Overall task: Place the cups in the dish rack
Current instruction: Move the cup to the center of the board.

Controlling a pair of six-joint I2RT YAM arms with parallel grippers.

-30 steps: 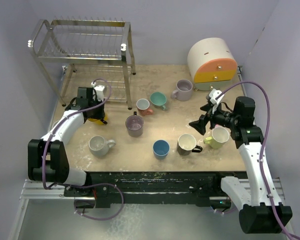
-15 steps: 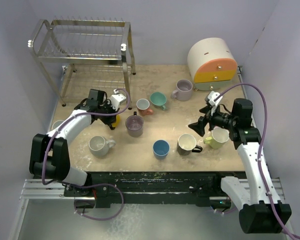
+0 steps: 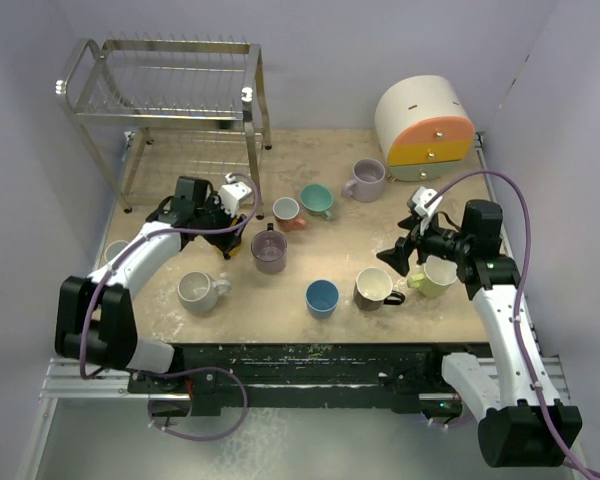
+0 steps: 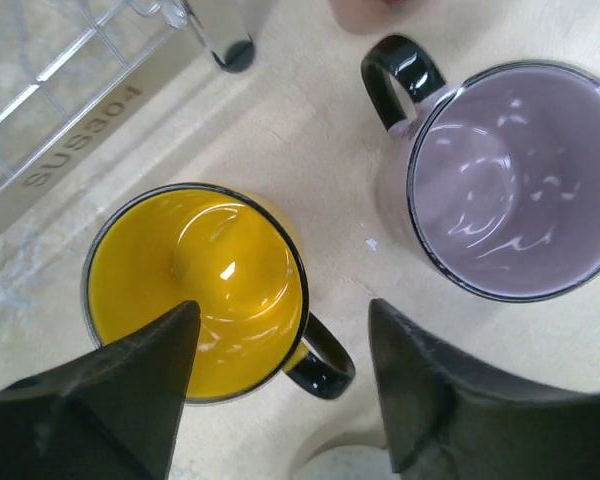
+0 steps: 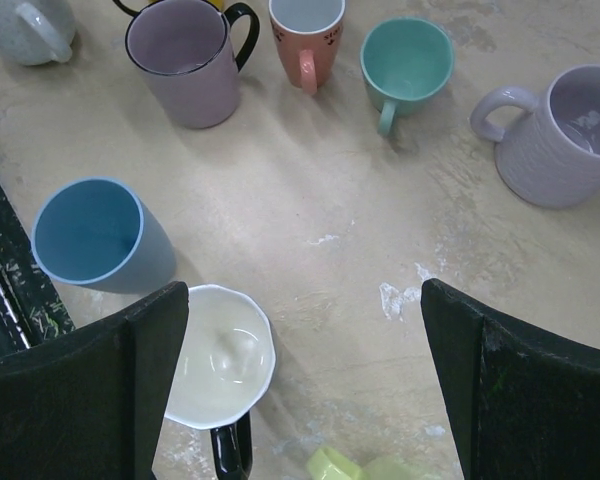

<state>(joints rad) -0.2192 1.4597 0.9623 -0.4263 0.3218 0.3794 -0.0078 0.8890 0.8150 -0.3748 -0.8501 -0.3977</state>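
Plainly, left jaws and right jaws gape over the scuffed beige tabletop [image 3: 315,155] — lavender walls [image 3: 330,50] around.

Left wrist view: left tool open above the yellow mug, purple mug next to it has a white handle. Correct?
Not quite: the handle of the purple mug is black, not white, as the left wrist view shows. The left tool is open above the yellow mug.

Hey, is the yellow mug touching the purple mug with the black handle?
Apart. The left wrist view shows a strip of table between the yellow mug and the purple mug.
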